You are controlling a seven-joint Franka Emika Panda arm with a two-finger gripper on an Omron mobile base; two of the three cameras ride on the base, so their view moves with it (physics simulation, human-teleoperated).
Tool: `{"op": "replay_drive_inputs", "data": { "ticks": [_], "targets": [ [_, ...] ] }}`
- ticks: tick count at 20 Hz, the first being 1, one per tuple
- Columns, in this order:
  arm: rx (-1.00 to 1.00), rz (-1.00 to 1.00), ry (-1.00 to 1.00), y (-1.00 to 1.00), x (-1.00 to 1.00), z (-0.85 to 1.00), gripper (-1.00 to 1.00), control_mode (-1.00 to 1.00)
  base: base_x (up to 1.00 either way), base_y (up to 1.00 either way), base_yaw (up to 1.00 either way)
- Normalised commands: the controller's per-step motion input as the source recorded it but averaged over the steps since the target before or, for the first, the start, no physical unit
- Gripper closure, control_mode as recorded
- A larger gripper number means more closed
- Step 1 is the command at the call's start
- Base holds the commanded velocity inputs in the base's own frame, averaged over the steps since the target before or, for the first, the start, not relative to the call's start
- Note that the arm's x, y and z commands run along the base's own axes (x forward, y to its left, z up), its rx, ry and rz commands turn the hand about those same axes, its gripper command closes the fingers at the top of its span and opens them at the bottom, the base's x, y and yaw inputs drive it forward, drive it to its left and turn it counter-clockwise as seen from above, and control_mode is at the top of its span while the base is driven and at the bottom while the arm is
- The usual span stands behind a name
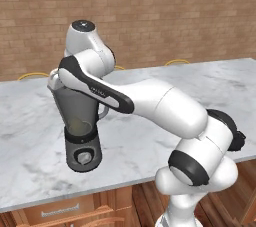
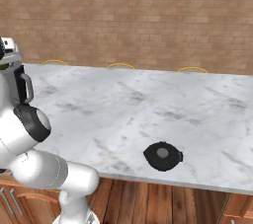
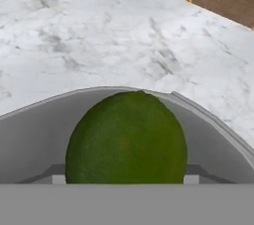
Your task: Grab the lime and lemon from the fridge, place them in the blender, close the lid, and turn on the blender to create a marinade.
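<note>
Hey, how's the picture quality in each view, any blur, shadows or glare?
Left base view: smoky translucent grey blender jug looks soft, faint shadow beside its base. Right base view: round black lid sharp, barely shadowed. Hand view: dark green round lime looms large, evenly lit, no glare.

The lime (image 3: 127, 137) has a matt, finely pebbled dark green skin with faint mottling. The blender (image 1: 80, 121) has a jug of smoky translucent plastic, smooth and slightly glossy, on a base of darker grey matt plastic with a round knob (image 1: 84, 158) that looks like brushed silver metal. The lid (image 2: 163, 156) is matt black with a duller grey centre. The counter (image 2: 148, 104) is polished white marble with soft grey veining (the sheen is gentle, not mirror-like). Behind it the wall (image 1: 165, 11) is rough tan brick. The floor (image 2: 158, 203) is glossy reddish-brown wood planks.
</note>
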Motion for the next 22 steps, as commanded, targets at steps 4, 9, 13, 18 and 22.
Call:
{"op": "replay_drive_inputs", "data": {
  "ticks": [4, 9, 13, 18, 22],
  "targets": [
    [0.0, 0.0, -0.01, 0.0, 0.0, 0.21, -1.0, -1.0, 0.0, 0.0, 0.0],
    [0.0, -0.01, -0.03, 0.0, -0.11, 0.38, -1.0, -1.0, 0.0, 0.0, 0.0],
    [0.0, -0.08, -0.02, -0.34, -0.4, 0.25, -1.0, -1.0, 0.0, 0.0, 0.0],
    [0.05, -0.21, -0.01, -0.93, -0.61, 0.0, -1.0, -1.0, 0.0, 0.0, 0.0],
    [0.07, -0.32, 0.0, -1.0, -0.49, -0.08, -1.0, -1.0, 0.0, 0.0, 0.0]
  ]
}}
